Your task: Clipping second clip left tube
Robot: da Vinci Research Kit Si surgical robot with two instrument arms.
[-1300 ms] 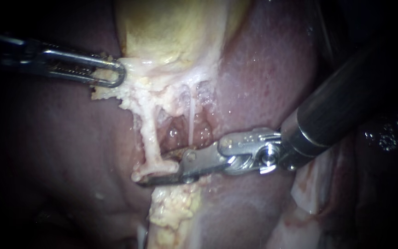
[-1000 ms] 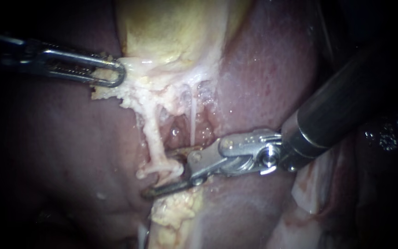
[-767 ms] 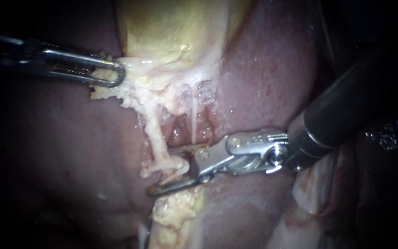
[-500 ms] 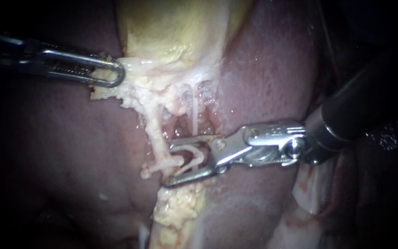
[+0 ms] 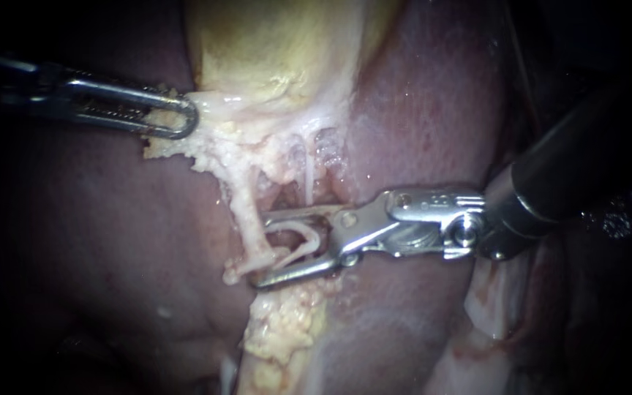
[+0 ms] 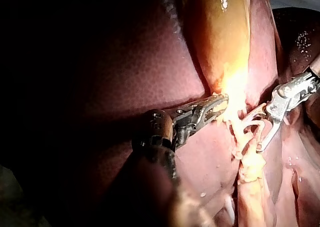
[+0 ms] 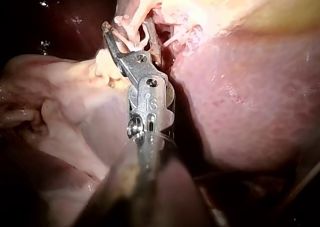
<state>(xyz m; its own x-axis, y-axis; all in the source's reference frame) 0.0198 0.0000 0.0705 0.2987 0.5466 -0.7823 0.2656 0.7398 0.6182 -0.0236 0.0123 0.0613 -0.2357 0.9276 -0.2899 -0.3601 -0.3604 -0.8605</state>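
Note:
The left tube (image 5: 245,219) is a pale cord that runs down from the gallbladder (image 5: 272,51) to fatty tissue (image 5: 279,329). My right instrument (image 5: 260,249) comes in from the right with its jaws open, straddling the tube's lower part. A pale curved strand (image 5: 303,238) lies between them; I cannot tell if it is a clip or tissue. A thinner right tube (image 5: 307,186) hangs just above the upper jaw. My left instrument (image 5: 181,121) is shut on the tissue at the gallbladder's lower edge. The same grip shows in the left wrist view (image 6: 215,107), the open jaws in the right wrist view (image 7: 127,29).
Dark red liver (image 5: 418,110) surrounds the tubes on both sides. Pale folded tissue (image 5: 491,307) lies under the right instrument's shaft. In the left wrist view my right instrument (image 6: 262,132) stands beside the tube, ahead of the left jaws.
My right instrument's jaws, partly open at the tube's lower end before, have opened wider, drawn back to the right and risen slightly along the tube. My left instrument has held still.

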